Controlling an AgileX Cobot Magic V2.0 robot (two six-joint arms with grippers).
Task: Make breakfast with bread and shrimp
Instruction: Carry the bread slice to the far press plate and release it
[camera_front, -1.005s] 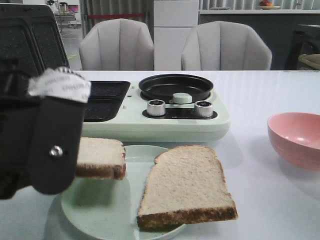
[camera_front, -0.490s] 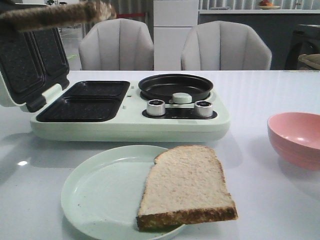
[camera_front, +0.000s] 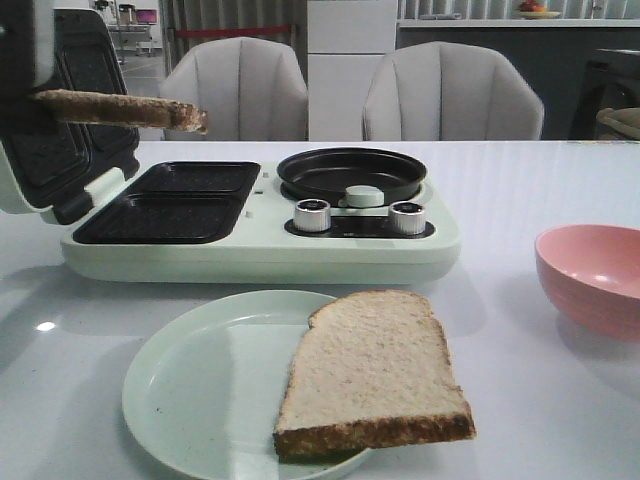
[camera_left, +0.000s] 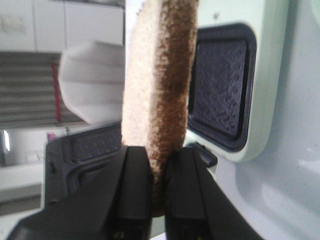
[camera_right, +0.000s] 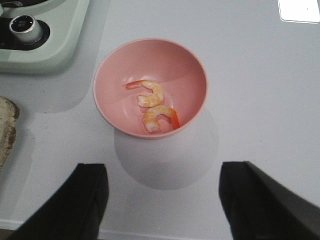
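Fingers (camera_left: 135, 190) of the left arm pinch one bread slice (camera_left: 157, 85) by its crust edge, held level above the sandwich maker (camera_front: 260, 235). Soft and light, it suits edge grips. Right fingers (camera_right: 92, 200) stand apart short of the shrimp (camera_right: 152, 105) in the pink bowl (camera_right: 195, 75).

Two grey upholstered chairs (camera_front: 237, 90) (camera_front: 452, 93) stand side by side on the far side of the glossy white table (camera_front: 560, 400), their backs ribbed with vertical seams. Between and behind them rises a white cabinet (camera_front: 351, 60). A dark counter with a white top stands in the background, carrying a small dish of fruit (camera_front: 533, 9). To the left, grey vertical slats (camera_front: 220, 20) line the wall. Soft light glints off the tabletop.
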